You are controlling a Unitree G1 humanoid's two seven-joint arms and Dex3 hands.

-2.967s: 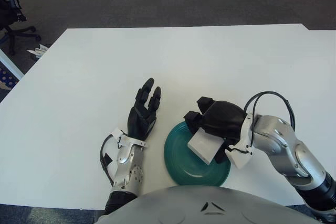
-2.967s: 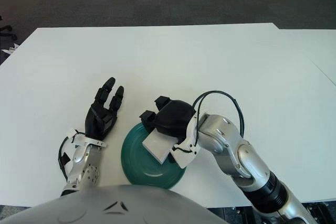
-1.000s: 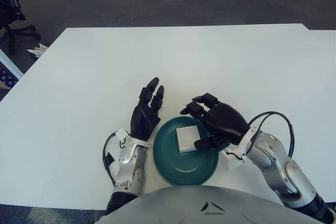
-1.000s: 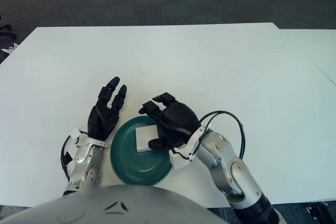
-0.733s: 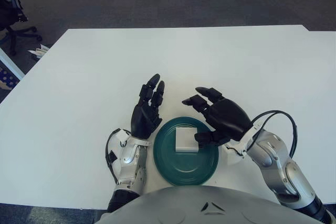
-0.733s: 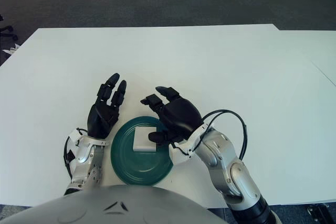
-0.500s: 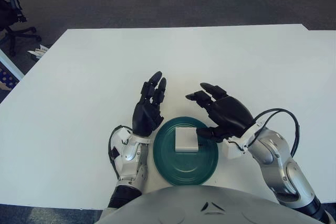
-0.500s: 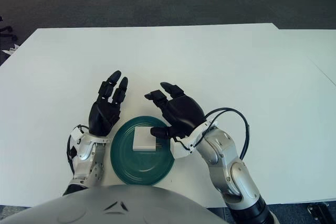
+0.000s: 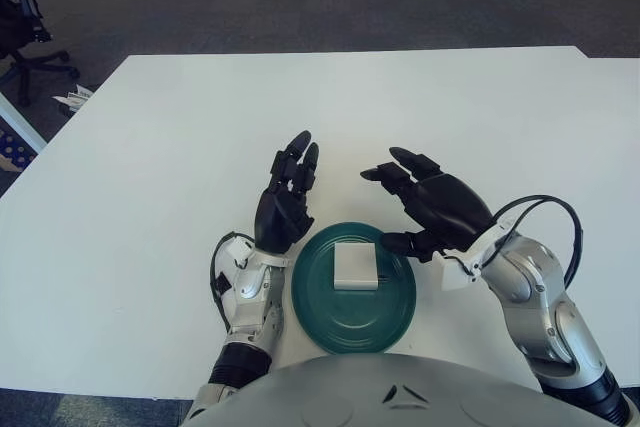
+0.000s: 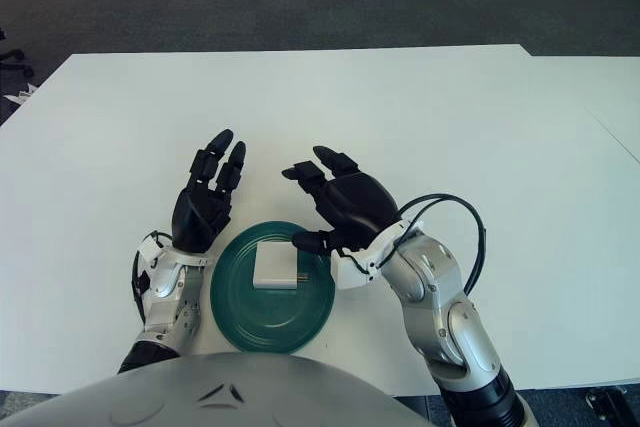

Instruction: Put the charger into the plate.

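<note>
A white square charger lies flat inside the dark green plate near the table's front edge. My right hand hovers just above and to the right of the plate, fingers spread and holding nothing, its thumb over the plate's right rim. To the plate's left, my left hand is raised with straight fingers pointing away from me, also empty.
The white table stretches wide around the plate. A cable loops from my right wrist. Dark carpet lies beyond the far edge, and an office chair base stands off the table's left corner.
The right hand has released the charger into the plate, opened, and drawn back up and to the right. The plate slid left earlier. The left hand has risen slightly.
</note>
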